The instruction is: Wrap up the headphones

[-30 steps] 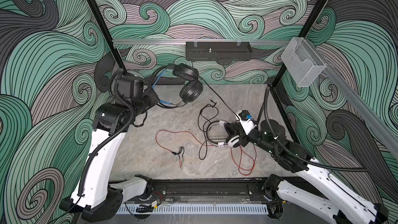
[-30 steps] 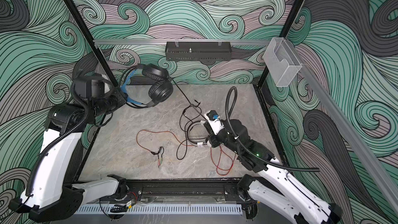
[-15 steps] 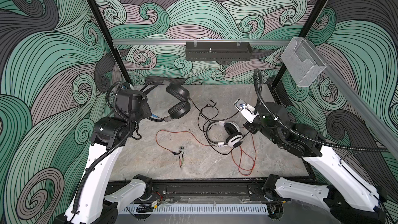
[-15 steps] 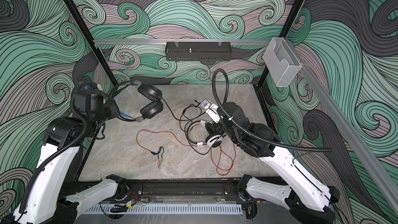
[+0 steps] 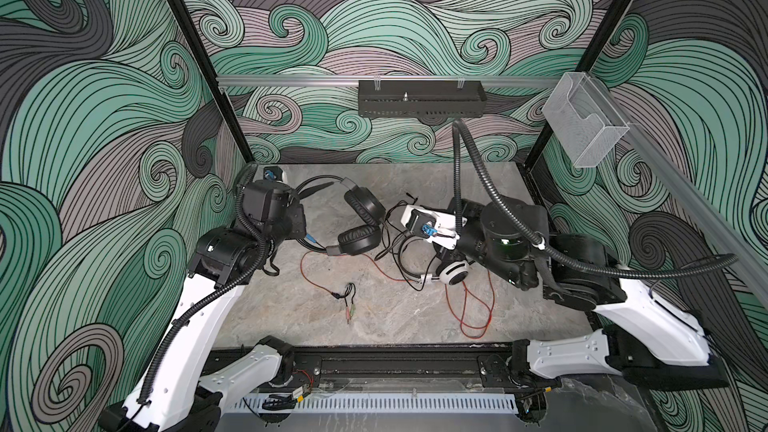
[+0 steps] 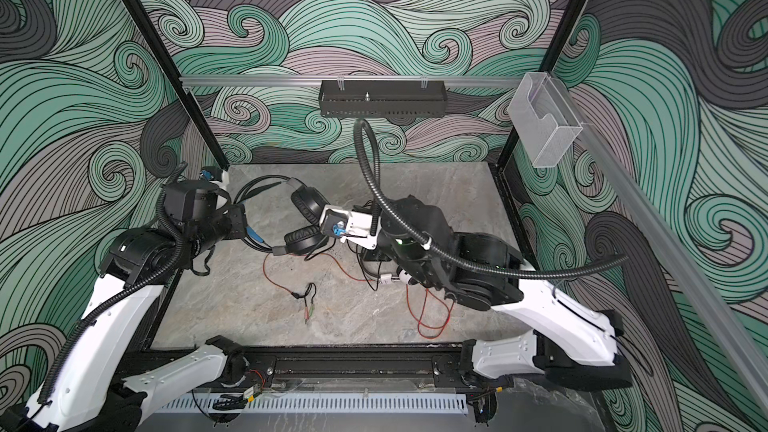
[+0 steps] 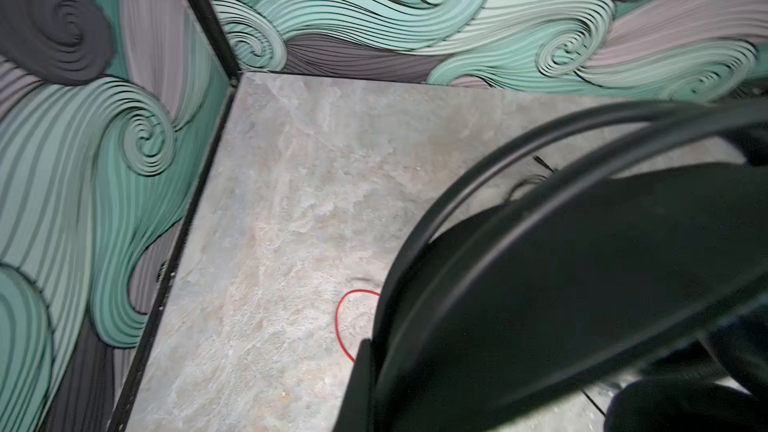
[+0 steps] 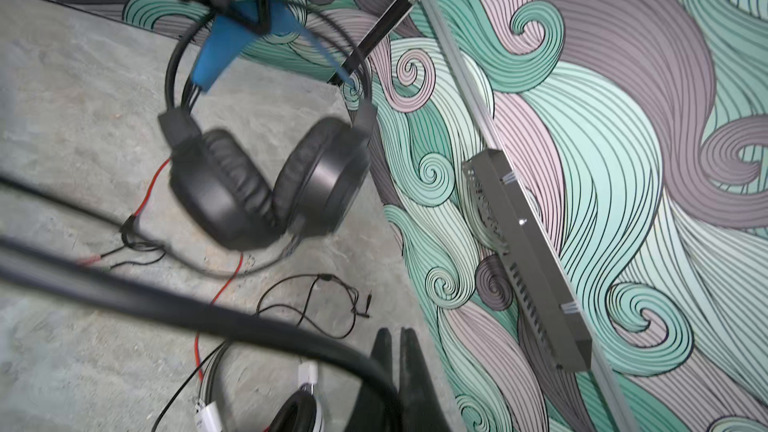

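Right wrist view. Item: black headset (image 5: 360,218), worktop (image 5: 291,326) 10 o'clock, headband clamped in my left end effector (image 8: 245,6). Item: white headset (image 5: 454,273), 4 o'clock; my right end effector (image 8: 395,332) clenched near it. Wrapping apparently unstarted; next, probably: wind black cable (image 8: 307,309) held in my right end effector.

Both arms bend inward, left hand (image 5: 302,229) and right hand (image 8: 395,336) pinched closed (tips facing each other).

Both top views overlook the whole table (image 5: 395,184); wrist cameras sit close.
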`<state>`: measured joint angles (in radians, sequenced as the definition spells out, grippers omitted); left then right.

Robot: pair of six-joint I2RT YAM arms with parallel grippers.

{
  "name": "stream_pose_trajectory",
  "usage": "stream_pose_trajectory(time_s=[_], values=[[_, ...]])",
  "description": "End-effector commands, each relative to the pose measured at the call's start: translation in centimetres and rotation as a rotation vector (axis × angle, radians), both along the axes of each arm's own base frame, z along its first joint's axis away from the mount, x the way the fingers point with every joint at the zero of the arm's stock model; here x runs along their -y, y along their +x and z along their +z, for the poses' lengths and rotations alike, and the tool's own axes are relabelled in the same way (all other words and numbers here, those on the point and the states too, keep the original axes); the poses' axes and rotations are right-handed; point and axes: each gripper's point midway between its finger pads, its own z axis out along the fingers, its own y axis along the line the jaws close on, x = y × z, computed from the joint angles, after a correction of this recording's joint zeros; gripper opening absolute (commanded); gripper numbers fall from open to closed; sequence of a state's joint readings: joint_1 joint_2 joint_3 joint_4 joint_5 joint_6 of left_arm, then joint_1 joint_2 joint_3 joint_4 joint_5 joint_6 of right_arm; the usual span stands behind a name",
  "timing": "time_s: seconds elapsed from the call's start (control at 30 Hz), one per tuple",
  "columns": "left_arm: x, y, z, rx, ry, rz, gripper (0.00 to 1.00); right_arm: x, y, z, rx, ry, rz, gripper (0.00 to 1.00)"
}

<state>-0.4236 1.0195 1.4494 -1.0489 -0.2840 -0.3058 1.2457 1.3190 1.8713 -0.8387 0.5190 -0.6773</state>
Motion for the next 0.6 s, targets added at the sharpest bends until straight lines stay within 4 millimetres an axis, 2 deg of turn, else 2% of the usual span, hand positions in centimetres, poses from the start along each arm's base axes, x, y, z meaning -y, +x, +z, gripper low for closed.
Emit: stream_pose_trajectory(time_s=[0.0, 0.13, 0.27, 0.47, 0.57], values=[[3.9, -0.2, 1.3, 0.06, -0.05, -0.169, 0.0, -2.5, 0.7, -1.3, -0.023, -0.078, 0.016, 0.0], [6.4, -1.5, 1.1, 0.064, -0.088, -0.295, 0.0, -3.6, 2.4, -2.9, -0.094, -0.087, -0.014, 0.0], [7.6, -2.9, 0.6, 0.042, -0.133, -0.381, 0.0, -3.0, 3.8, -3.8, -0.192, -0.055, -0.047, 0.0], [9.6, -4.8, 0.5, 0.019, -0.216, -0.509, 0.0, -2.8, 4.5, -6.5, -0.281, -0.094, -0.063, 0.0], [10.2, -5.5, 0.4, 0.013, -0.247, -0.549, 0.0, -2.6, 4.8, -7.0, -0.314, -0.091, -0.076, 0.0]])
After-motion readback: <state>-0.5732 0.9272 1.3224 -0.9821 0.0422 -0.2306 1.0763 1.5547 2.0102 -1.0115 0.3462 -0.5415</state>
